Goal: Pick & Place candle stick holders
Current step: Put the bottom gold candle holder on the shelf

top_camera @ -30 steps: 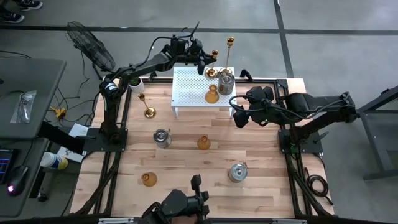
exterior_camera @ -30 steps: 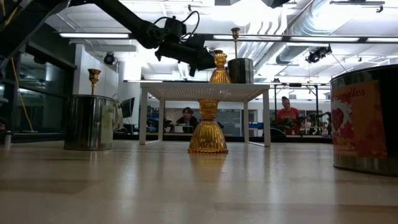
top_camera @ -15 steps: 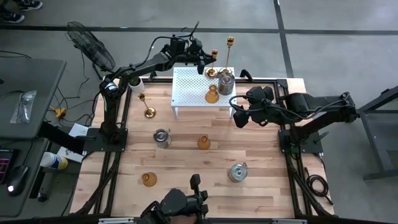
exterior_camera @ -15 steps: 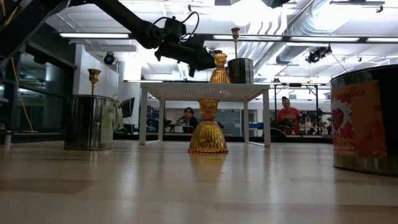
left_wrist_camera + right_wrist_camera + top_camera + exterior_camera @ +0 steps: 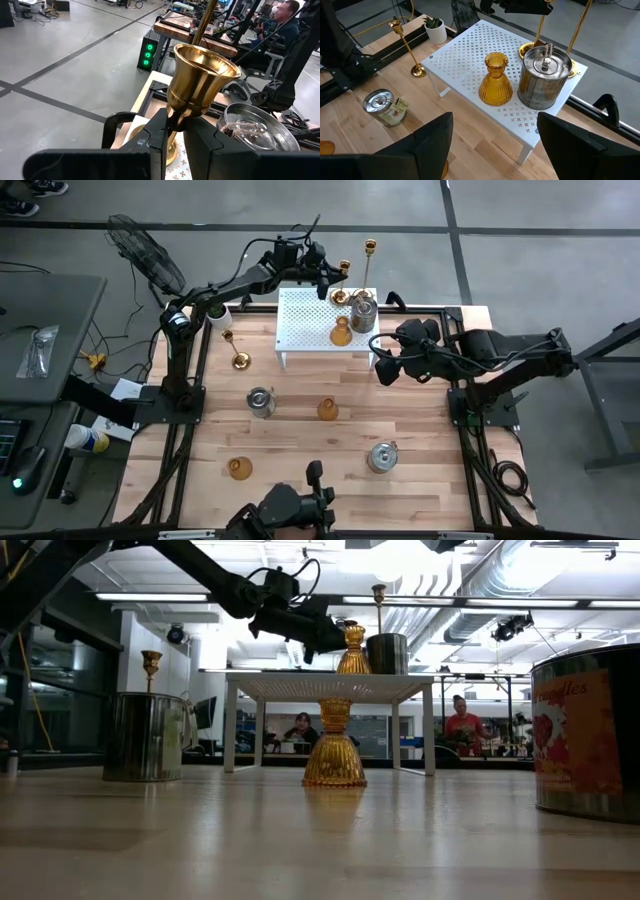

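The left pincer [image 5: 335,277] reaches over the far edge of the white rack [image 5: 312,330], its fingers [image 5: 159,131] closed on the stem of a brass stick [image 5: 200,82] just under the flared cup; the stick's round base [image 5: 340,297] sits on the rack's far right corner. A second brass stick [image 5: 369,248] stands just beside it at that corner, and the third [image 5: 233,348] stands on the tabletop [image 5: 300,440] left of the rack, near a small white pot [image 5: 218,313] with a plant.

On the rack's right part are an amber holder [image 5: 341,332] and a silver cup [image 5: 363,313], just beside each other. In the low view the amber one [image 5: 352,648] shows on top of the rack with another amber holder [image 5: 334,745] on the tabletop in front.

The right pincer [image 5: 385,366] hovers just off the rack's right near corner, fingers [image 5: 422,145] spread wide with nothing between them.

Out on the tabletop lie a silver cup [image 5: 260,401] toward the left, an amber holder [image 5: 328,410] at the middle, a silver cup [image 5: 382,456] toward the near right and an amber holder [image 5: 239,468] toward the near left, all well apart
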`<state>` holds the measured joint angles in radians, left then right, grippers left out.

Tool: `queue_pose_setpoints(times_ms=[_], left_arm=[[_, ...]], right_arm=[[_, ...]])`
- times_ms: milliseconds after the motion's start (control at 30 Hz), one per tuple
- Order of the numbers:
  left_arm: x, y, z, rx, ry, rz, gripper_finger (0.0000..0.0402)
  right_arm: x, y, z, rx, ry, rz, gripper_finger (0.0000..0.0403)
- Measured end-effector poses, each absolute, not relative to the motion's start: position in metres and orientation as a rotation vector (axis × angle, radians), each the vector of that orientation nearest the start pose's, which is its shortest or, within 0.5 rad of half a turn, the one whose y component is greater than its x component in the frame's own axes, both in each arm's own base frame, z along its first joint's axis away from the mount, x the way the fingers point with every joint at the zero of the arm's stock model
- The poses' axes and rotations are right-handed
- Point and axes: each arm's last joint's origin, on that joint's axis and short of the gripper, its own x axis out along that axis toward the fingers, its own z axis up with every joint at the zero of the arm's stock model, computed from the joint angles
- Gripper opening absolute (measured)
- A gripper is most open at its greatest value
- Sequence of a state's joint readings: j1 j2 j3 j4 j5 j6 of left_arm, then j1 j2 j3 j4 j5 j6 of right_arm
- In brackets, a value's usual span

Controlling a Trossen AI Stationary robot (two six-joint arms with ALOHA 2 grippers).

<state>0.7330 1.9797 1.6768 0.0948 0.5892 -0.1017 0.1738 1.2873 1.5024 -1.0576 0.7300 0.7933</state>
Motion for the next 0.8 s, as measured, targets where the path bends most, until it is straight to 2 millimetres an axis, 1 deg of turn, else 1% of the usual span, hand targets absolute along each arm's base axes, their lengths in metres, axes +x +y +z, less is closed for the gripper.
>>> queue_pose_setpoints(times_ms=[367,467,567,700,800], left_arm=[[0.3575,0.3002,0.3107,-0.23,0.158,0.15,0.004],[0.3576,0.3002,0.3106,-0.23,0.158,0.149,0.0045],[0.3576,0.2999,0.3098,-0.237,0.163,0.146,0.0064],[0.3581,0.3004,0.3021,-0.264,0.197,0.151,0.0099],[0.3579,0.3003,0.3032,-0.262,0.194,0.151,0.0119]], right_arm=[[0.2321,0.0211,0.4011,0.363,0.506,-0.778,0.0281],[0.232,0.0211,0.4012,0.364,0.506,-0.778,0.0281],[0.232,0.0211,0.4012,0.363,0.506,-0.778,0.0281],[0.232,0.0211,0.4012,0.364,0.506,-0.778,0.0281],[0.2321,0.0212,0.4011,0.363,0.506,-0.778,0.0281]])
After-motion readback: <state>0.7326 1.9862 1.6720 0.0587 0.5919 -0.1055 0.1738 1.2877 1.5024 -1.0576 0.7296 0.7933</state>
